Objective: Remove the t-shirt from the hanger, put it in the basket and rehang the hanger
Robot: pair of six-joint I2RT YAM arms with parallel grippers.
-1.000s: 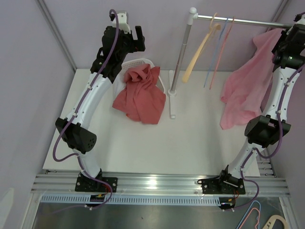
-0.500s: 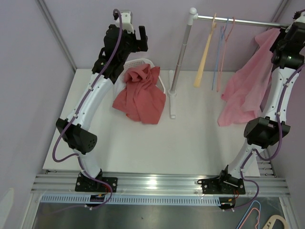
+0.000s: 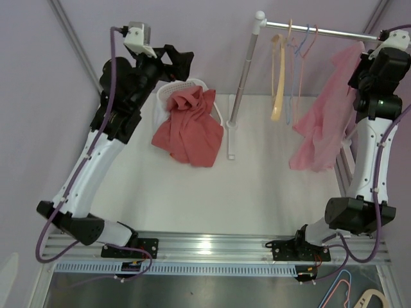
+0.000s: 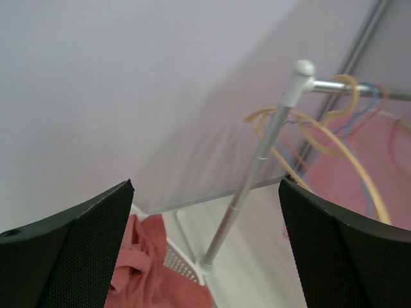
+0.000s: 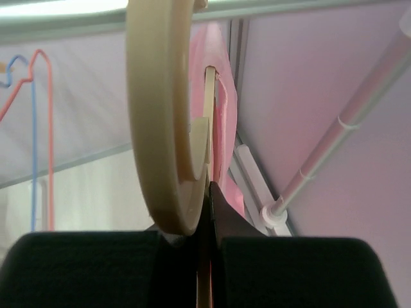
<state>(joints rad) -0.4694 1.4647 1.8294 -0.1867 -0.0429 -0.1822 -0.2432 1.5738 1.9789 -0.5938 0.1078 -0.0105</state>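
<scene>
Right gripper pinches hanger under rail, carrying it away; t-shirt draped on it. Left gripper spread, empty.

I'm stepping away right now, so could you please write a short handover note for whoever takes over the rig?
Left gripper: open, empty, raised near the basket that holds a red garment.
Right gripper: shut on the hanger, up at the rail.
T-shirt: pink, on that hanger, whose hook is off the rail.
Done: hanger gripped.
Left: take the t-shirt off the hanger.
</scene>
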